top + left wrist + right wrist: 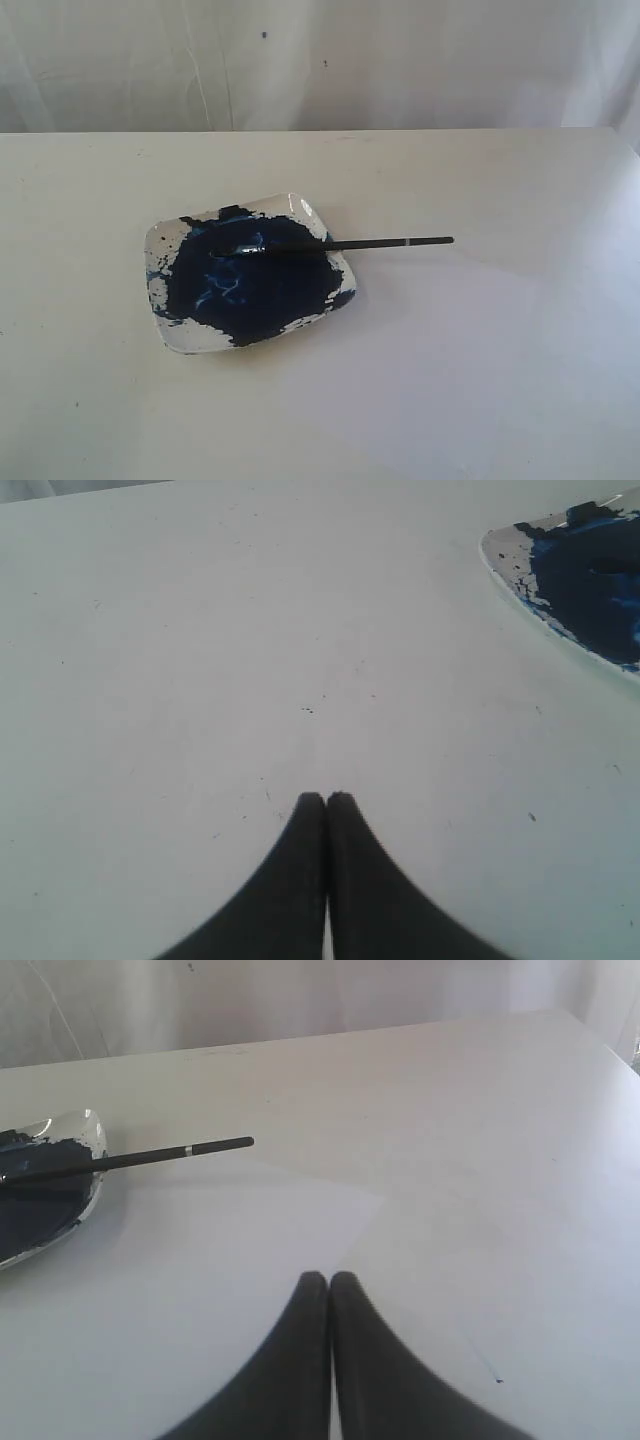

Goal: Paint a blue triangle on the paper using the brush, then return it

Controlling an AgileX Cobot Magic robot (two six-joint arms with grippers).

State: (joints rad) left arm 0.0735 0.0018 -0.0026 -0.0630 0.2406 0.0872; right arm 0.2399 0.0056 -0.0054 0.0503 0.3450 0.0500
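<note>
The black brush (370, 243) lies across a white dish (168, 333), its tip in the dark navy paint and its white-banded handle sticking out to the right over the table. The right wrist view shows the same brush (150, 1156) resting on the dish rim (92, 1160). A white paper (480, 360) lies flat to the right of the dish, and its faint corner (383, 1200) shows ahead of my right gripper. No blue triangle shows on it. My left gripper (327, 798) and right gripper (329, 1277) are both shut, hold nothing, and are out of the exterior view.
The dish's paint-smeared edge (510, 570) is off to one side of my left gripper. The off-white table (90, 200) ends at a far edge against a pale curtain (320, 60). A small dark speck (498, 1380) marks the table near my right gripper.
</note>
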